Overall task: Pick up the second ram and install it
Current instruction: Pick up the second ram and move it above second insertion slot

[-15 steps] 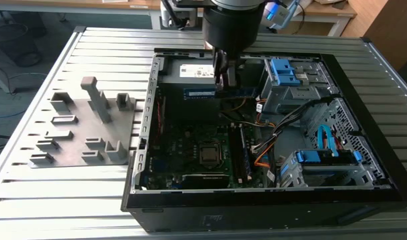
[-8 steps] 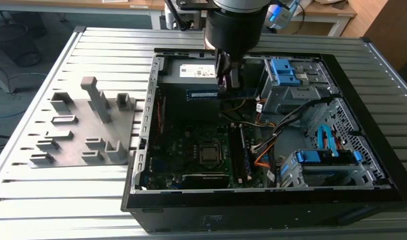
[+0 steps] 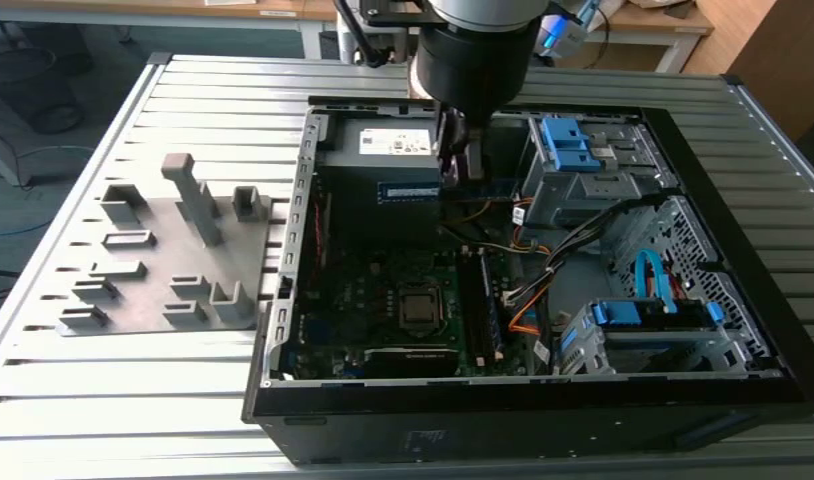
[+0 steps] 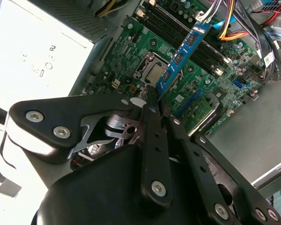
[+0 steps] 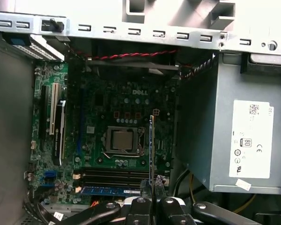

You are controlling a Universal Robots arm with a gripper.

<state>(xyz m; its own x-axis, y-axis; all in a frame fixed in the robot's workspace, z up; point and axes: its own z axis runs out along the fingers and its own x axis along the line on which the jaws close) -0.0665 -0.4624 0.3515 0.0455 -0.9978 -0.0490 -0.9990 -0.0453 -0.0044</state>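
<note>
The pincer (image 4: pixel 154 101) clamps the second ram (image 4: pixel 182 56) near its middle; judged light, stiff and fragile, best held clear of its contacts.

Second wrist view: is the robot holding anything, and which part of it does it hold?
Yes. The end effector is shut on the blue RAM stick, pinching it near the middle; the rest pokes out above the motherboard.
</note>
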